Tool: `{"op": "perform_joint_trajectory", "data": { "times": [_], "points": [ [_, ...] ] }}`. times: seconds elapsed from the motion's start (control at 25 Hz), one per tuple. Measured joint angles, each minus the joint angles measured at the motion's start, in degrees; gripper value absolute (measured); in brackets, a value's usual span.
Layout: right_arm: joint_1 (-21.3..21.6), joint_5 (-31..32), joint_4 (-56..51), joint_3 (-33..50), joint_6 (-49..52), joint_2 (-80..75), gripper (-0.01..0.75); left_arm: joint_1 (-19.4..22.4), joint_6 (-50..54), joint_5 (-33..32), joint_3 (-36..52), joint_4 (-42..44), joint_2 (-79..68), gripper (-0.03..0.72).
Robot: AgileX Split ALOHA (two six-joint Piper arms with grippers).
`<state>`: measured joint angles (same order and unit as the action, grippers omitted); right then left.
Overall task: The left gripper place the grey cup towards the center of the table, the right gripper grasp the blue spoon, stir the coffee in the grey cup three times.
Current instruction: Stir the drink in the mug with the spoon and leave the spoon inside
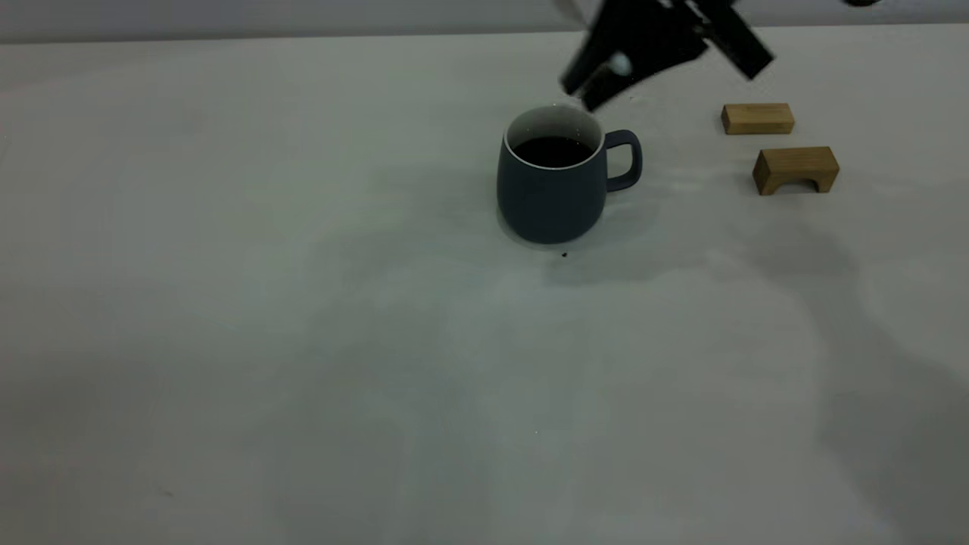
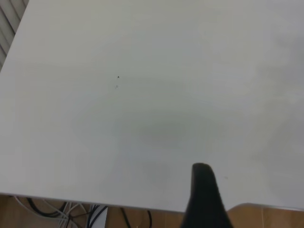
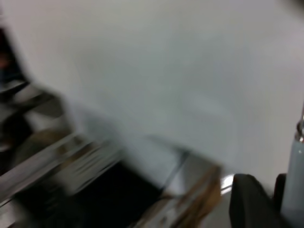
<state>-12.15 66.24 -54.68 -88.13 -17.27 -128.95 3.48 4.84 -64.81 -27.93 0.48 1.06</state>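
The right hand [image 1: 598, 79] grips the blue spoon [image 3: 295, 175] above the grey cup [image 1: 553, 189], two wooden blocks [image 1: 795, 168] beside.

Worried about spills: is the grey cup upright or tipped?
Upright: the grey cup stands on its base on the table, coffee level inside.

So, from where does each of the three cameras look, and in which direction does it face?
Exterior view: sits outside the rig, looks down across the table at the grey cup of coffee and two wooden blocks; the right gripper hangs above the cup.
Left wrist view: on the left arm, faces bare table and its edge; one dark finger of the left gripper shows.
Right wrist view: on the right arm, faces tabletop and beyond its edge; shows a dark finger and the blue spoon.
Shared: all three show the table.
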Motion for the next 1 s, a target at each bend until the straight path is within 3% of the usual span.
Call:
{"op": "perform_joint_trajectory", "data": {
  "times": [0.44, 0.8, 1.0],
  "points": [
    [0.0, 0.8, -20.4, 0.0, 2.6, -0.8, 0.118, 0.0, -0.1, 0.0, 0.0, 0.0, 0.0, 0.585],
    [0.0, 0.7, -24.5, 0.0, 45.1, -0.9, 0.118, 0.0, -0.1, 0.0, 0.0, 0.0, 0.0, 0.585],
    [0.1, 0.8, -26.2, 0.0, 58.2, -2.5, 0.118, 0.0, -0.1, 0.0, 0.0, 0.0, 0.0, 0.585]
  ]
}}
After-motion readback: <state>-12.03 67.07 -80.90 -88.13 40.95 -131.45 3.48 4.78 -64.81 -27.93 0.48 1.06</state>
